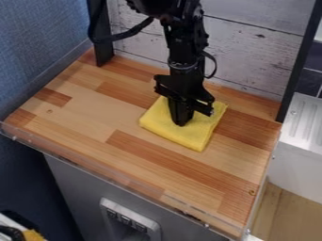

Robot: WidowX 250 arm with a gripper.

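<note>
Nearest you, the grey front panel (78,186) drops below the bench (135,164) and carries a light-framed fitting (131,220); a bit of something yellow and black (31,234) pokes in at the lower left. The black gripper (181,121) points down over the middle of the yellow cloth (195,136); you cannot tell whether it is open or closed, or whether it grips any of the cloth. The cloth lies flat and folded, towards the bench's back edge and right of its middle. It is nearly square, so you can't pick out a sure long axis, but its near side runs roughly parallel to the bench's front edge. Further out, you have striped wood in pale and reddish-brown blocks, with a clear strip (104,174) along the front edge. Whitewashed boards (245,52) rise behind the back edge, between two black uprights (295,63). A blue padded-looking wall (37,42) stands beyond the left edge, and a white ribbed unit (305,146) beyond the right, near dark tiles (311,80).
</note>
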